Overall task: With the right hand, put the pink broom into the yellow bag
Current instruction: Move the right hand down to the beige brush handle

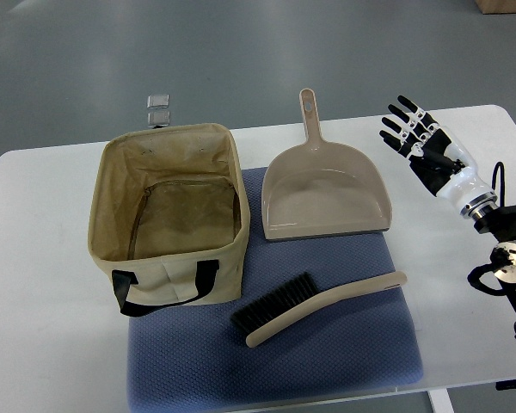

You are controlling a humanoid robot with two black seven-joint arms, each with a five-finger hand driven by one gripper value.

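- right hand (423,148) hovering over table (34,258) at right, fingers spread, holding nothing
- broom (314,306) lying on blue mat (327,353), beside bag (168,224)

White table (34,258) with a blue mat (327,344), grey floor (241,52) beyond, even light

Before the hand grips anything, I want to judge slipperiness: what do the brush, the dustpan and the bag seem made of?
The brush: smooth beige handle, likely matte plastic, with dark bristles. The dustpan: same beige, rigid-looking, probably plastic with a faint sheen. The bag: soft cream fabric, judging by wrinkled walls, with black webbing-like straps. The right hand is open and apart from all three.
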